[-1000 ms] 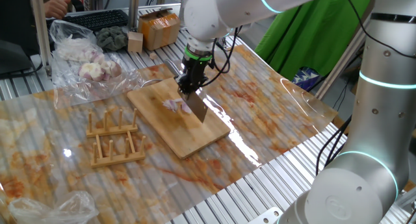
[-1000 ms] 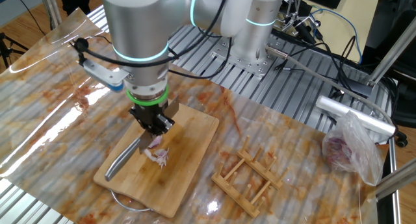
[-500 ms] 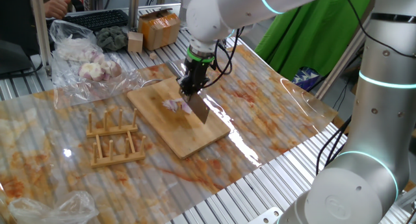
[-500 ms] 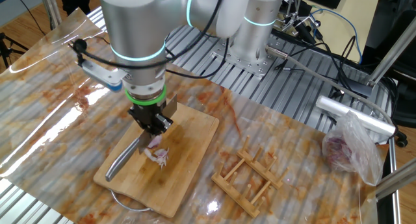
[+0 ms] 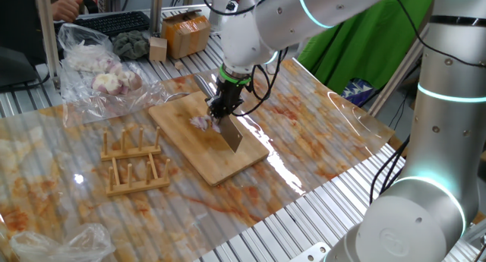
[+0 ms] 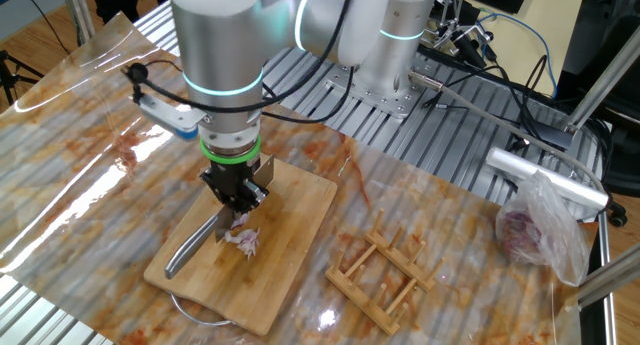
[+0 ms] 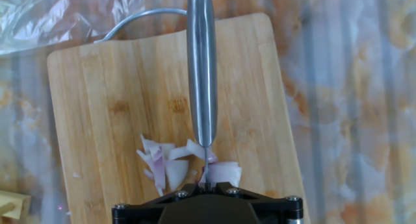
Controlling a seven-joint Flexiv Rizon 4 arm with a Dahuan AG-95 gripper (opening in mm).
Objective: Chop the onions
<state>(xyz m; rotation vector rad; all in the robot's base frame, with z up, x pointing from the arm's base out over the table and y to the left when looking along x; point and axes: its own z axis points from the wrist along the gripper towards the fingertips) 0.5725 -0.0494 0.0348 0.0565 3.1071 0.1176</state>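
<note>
- Here the onions [image 7: 185, 167] lie as loose, pale pink slices mid-board, light and slippery, likely to skid; they look best pinned under the blade.
- The wooden board [image 5: 209, 137] sits on the table.
- The gripper [image 6: 234, 193] is clamped on the knife [image 7: 201, 68] blade.

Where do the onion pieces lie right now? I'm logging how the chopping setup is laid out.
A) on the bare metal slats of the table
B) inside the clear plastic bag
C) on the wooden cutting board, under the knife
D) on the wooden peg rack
C: the onions sit as loose pale purple-white pieces on the wooden cutting board, right where the knife held by the gripper comes down.
</note>
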